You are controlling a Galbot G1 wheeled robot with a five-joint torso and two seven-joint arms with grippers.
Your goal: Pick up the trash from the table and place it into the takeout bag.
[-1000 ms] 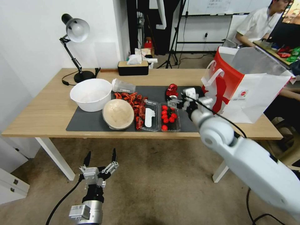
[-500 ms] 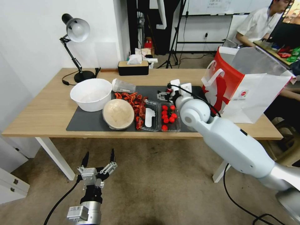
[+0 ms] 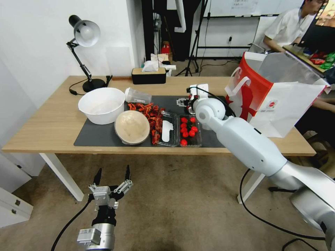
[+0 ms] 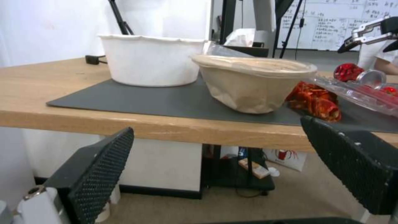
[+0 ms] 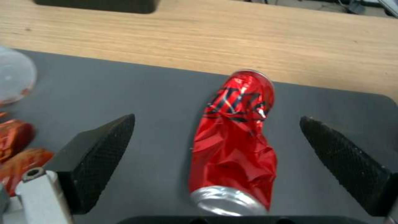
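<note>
Red crushed can (image 5: 234, 143) lying flat on the dark mat (image 5: 124, 90) toward the tabletop's far edge, framed now by the right gripper (image 5: 217, 161), swung over from the tomato tray (image 3: 190, 130), fingers spread; ready to pinch. Left gripper (image 3: 111, 177) parked in front of the near edge, spread

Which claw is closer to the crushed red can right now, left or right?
The right. The right claw hangs open directly over the crushed red can, one finger on each side, above the dark mat. The left claw is open too, at about tabletop height, in front of the table.
</note>
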